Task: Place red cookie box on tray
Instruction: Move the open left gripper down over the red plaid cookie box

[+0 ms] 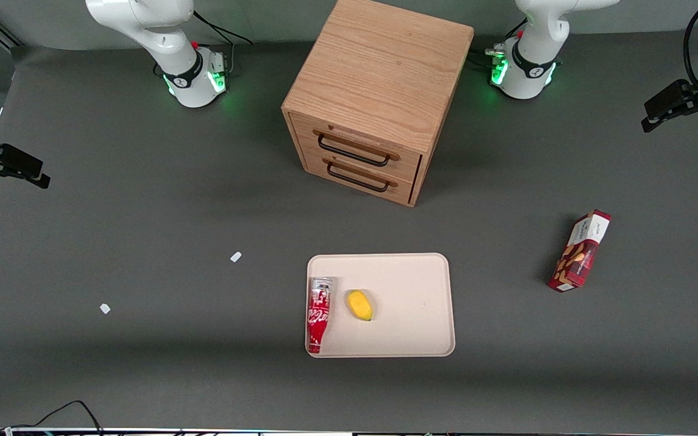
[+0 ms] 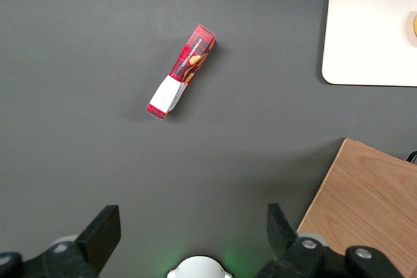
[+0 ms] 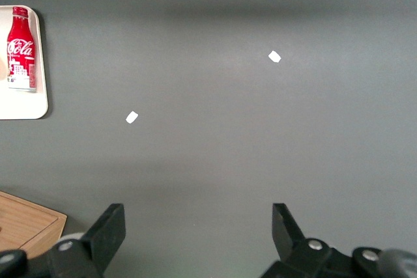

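Observation:
The red cookie box (image 1: 579,251) (image 2: 182,71) lies flat on the grey table toward the working arm's end, apart from the tray, with its white end panel pointing away from the front camera. The cream tray (image 1: 409,284) (image 2: 371,24) sits in front of the cabinet's drawers. My left gripper (image 1: 679,112) (image 2: 190,226) hangs open well above the table, with nothing between its fingers. It is farther from the front camera than the box and not touching it.
On the tray lie a red-and-white soda bottle (image 1: 319,315) (image 3: 19,47) and a small yellow item (image 1: 360,304). A wooden two-drawer cabinet (image 1: 379,97) (image 2: 365,206) stands mid-table. Two small white scraps (image 1: 235,257) (image 1: 105,308) lie toward the parked arm's end.

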`<state>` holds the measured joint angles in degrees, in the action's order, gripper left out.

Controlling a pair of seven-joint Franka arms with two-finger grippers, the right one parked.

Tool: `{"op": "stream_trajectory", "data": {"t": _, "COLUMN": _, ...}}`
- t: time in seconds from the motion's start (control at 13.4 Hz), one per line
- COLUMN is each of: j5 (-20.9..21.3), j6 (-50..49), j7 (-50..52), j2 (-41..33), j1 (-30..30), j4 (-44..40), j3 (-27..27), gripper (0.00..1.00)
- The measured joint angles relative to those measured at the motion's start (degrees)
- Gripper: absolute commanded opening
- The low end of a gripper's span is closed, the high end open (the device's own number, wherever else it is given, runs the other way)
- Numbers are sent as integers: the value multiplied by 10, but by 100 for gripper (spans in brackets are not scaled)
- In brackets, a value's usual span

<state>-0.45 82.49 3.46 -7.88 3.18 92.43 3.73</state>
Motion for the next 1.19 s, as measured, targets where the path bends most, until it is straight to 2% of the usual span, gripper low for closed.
{"op": "stream_trajectory", "data": {"t": 0.45, "j5": 0, "j6": 1, "j7": -7, "j2": 16, "j1": 0, "j4": 0, "j3": 1, "gripper": 100}}
{"op": "stream_trajectory", "data": {"t": 0.74, "j5": 1, "j6": 21, "j7": -103, "j2": 69, "j1": 0, "j4": 1, "j3": 4, "gripper": 100}}
{"op": "stream_trajectory", "data": {"t": 0.97, "j5": 20, "j6": 104, "j7": -134, "j2": 129, "j1": 0, "j4": 15, "j3": 4, "gripper": 100}}
{"op": "stream_trajectory", "data": {"t": 1.19, "j5": 29, "j6": 248, "j7": -167, "j2": 184, "j1": 0, "j4": 75, "j3": 0, "gripper": 100}}
